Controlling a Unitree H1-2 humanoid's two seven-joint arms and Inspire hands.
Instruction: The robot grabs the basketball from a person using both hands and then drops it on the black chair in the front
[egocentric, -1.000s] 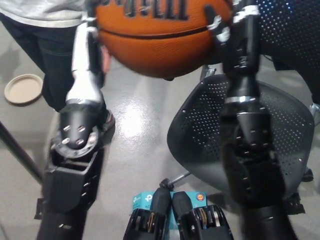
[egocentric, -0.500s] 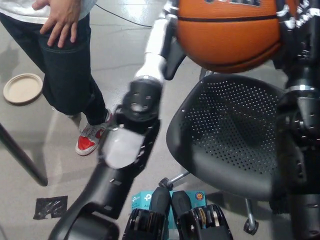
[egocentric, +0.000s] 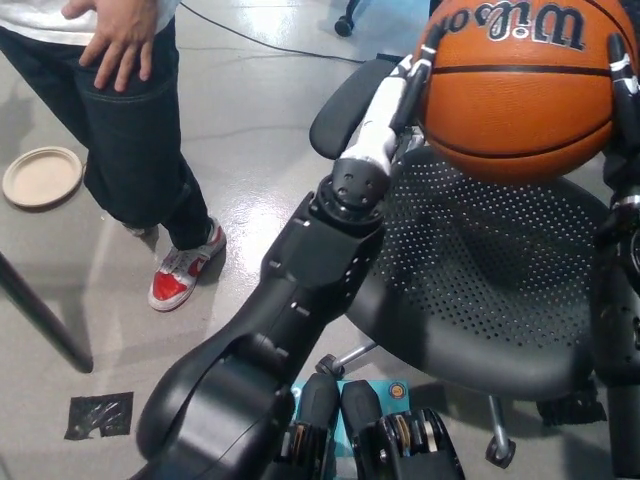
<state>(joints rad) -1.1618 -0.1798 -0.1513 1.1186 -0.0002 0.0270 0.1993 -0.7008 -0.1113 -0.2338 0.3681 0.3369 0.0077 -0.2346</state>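
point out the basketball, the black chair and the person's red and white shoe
basketball (egocentric: 515, 95): head view, on the orange panel below the black seam.
black chair (egocentric: 470, 270): head view, on the perforated seat.
red and white shoe (egocentric: 180, 277): head view, on the upper, near the red toe.

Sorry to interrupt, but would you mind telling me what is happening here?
The robot holds the basketball between its left hand and right hand, above the seat of the black chair. The ball has not been released. A person stands to the left, hand at their side, no longer touching it.
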